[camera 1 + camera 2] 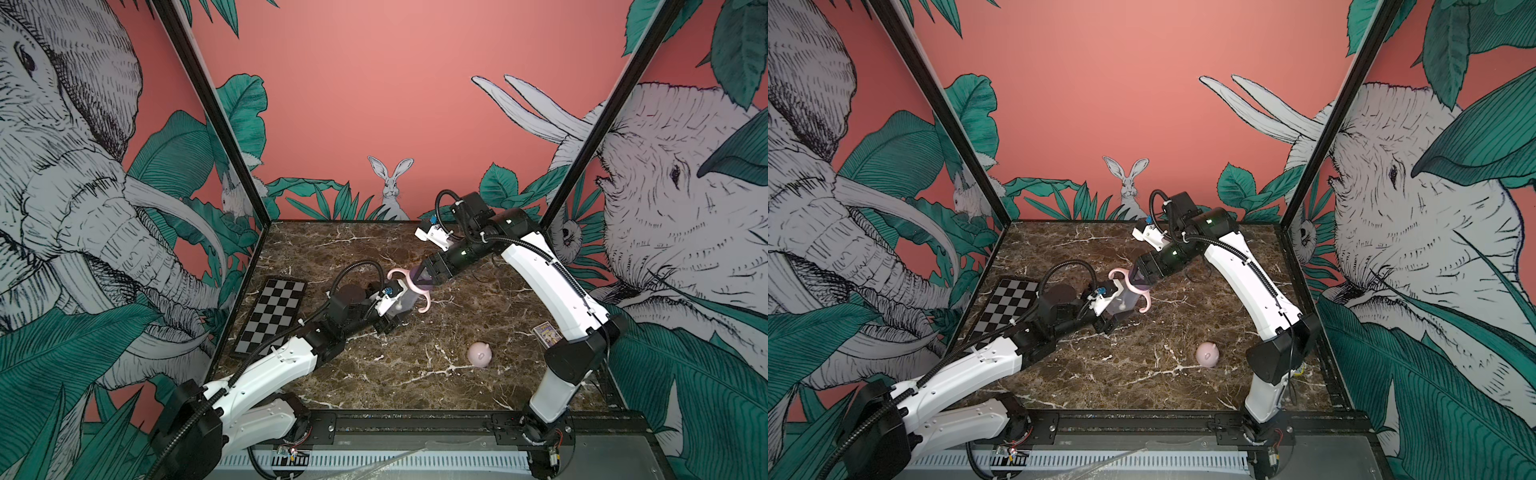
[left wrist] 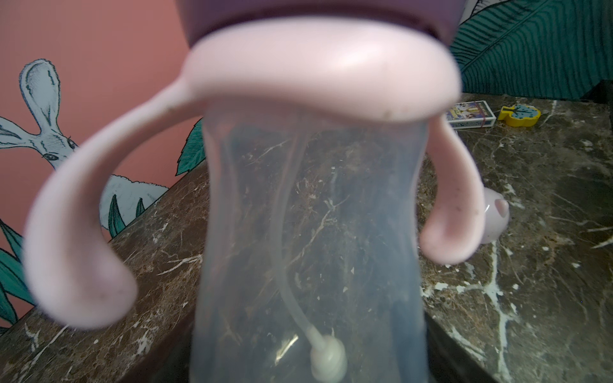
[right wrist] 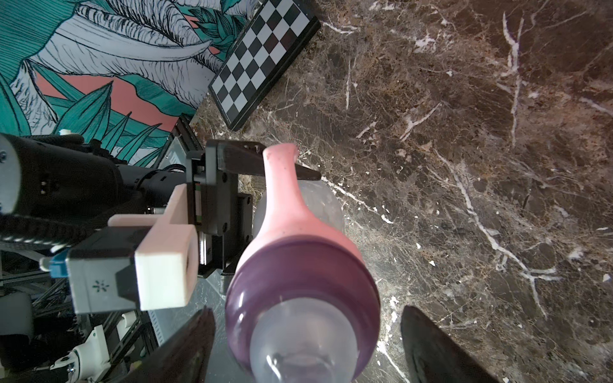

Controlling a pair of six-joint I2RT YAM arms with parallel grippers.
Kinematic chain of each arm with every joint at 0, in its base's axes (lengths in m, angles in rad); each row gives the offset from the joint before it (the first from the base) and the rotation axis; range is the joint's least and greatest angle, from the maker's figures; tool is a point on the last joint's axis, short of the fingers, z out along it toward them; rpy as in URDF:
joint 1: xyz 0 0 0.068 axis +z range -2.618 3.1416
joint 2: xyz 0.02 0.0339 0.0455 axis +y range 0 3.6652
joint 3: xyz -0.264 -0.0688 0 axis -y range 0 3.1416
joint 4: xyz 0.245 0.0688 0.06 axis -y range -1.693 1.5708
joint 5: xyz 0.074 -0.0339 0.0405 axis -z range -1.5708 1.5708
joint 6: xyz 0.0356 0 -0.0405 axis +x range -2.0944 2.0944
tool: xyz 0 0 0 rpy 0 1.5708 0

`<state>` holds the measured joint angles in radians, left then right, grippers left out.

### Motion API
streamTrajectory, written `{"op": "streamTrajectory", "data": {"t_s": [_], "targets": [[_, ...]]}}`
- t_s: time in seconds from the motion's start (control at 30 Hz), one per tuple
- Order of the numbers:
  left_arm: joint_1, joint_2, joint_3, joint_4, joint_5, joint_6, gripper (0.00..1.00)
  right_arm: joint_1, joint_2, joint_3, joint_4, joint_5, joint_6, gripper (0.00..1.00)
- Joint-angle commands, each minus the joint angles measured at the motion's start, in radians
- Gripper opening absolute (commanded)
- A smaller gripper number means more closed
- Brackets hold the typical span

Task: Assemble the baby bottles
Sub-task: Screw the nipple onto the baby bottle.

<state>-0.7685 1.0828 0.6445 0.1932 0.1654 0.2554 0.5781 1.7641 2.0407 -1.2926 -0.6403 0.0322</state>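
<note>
Dark marble tabletop. Left gripper clamps the clear bottle body, which carries the pink handled ring and purple collar. Right gripper straddles the collar, jaws wide, holding nothing. Likely next: close the right gripper on the collar to turn it; the pink dome cap lies well away from both jaws.

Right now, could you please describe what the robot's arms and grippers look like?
The left arm and right arm share white shell links, black joints and black ribbed cable hoses running alongside. The left gripper and right gripper have dark wedge-shaped fingers; a white camera mount with a blue plug sits at each wrist.
</note>
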Motion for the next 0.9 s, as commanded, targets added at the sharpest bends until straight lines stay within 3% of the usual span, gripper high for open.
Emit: {"op": "streamTrajectory", "data": {"t_s": [0.0,0.1,0.4,0.6,0.7,0.87], "targets": [[0.003,-0.001,0.032,0.051,0.019,0.007,0.35,0.018,0.01,0.022,-0.047,-0.025,-0.035,0.87],[0.003,-0.002,0.032,0.054,0.019,0.005,0.35,0.023,0.009,0.012,-0.043,-0.019,-0.035,0.86],[0.003,-0.006,0.035,0.048,0.016,0.013,0.35,0.023,0.014,0.013,-0.037,-0.025,-0.031,0.69],[0.003,-0.007,0.041,0.035,-0.002,0.019,0.34,0.022,0.018,0.006,-0.047,0.003,-0.019,0.63],[0.002,-0.012,0.034,0.049,-0.046,0.012,0.33,0.014,0.007,-0.028,0.007,0.026,0.053,0.56],[-0.058,-0.025,0.011,0.106,-0.226,0.053,0.28,0.011,-0.056,-0.188,0.231,-0.003,0.297,0.51]]}}
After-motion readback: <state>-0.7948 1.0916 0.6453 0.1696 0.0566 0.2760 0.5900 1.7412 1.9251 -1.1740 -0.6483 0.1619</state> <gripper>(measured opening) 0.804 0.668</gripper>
